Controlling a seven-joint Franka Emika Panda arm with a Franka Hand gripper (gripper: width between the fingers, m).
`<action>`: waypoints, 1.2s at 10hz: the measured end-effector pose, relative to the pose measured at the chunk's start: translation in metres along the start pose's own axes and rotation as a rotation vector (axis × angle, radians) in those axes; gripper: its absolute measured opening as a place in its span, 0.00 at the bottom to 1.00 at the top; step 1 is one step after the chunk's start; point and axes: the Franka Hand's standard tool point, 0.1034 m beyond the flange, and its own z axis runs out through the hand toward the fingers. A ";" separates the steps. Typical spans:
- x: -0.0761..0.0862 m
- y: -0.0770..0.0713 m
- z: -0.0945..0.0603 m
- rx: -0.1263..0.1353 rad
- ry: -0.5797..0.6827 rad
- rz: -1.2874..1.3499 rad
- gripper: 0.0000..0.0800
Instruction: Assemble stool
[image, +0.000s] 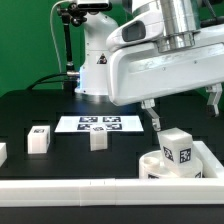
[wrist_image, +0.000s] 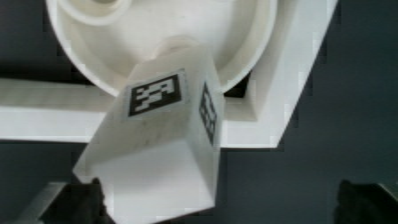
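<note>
- Black-and-white square tags marked the leg block (image: 178, 148) and the marker board (image: 100, 124).
- On the black table (image: 30, 110), we found the seat (image: 150, 163) at five o'clock in the exterior view, with the block on it.
- The gripper (image: 184, 115) gaped open and empty, flanking that block.

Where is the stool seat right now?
The seat lies at the exterior view's lower right, tucked in the corner of the white frame. A leg stands on it, below the open gripper.
</note>
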 end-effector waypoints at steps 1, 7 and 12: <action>0.000 0.000 0.000 -0.001 0.000 -0.038 0.81; 0.008 -0.002 0.000 -0.028 -0.077 -0.676 0.81; 0.007 0.003 0.002 -0.033 -0.103 -1.040 0.81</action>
